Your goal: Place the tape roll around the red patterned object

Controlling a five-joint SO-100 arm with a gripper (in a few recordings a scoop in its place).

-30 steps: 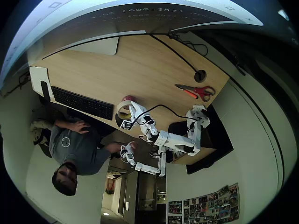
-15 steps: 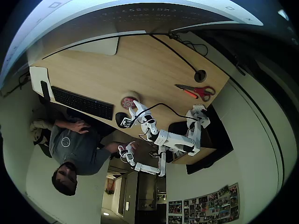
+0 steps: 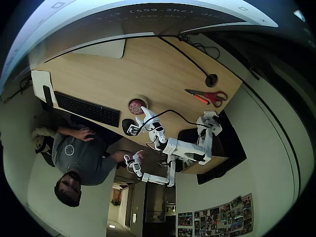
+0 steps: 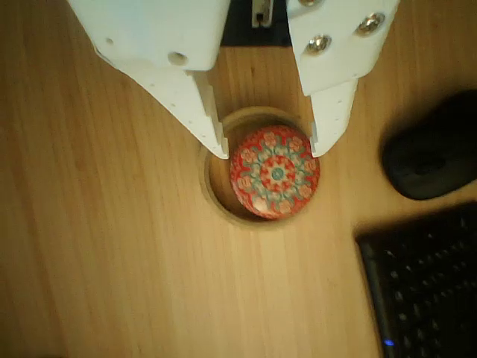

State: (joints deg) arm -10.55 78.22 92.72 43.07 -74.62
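Your gripper (image 4: 270, 148) hangs released, holding nothing, just above the tape roll (image 4: 218, 195), which already rings the red patterned object (image 4: 274, 172) left of the black mouse (image 4: 432, 158). The roll looks light, thin-walled and easily nudged; regrip its wall if needed.

Fisheye overhead looking down, wrist camera close above tape roll (image 4: 257, 168)
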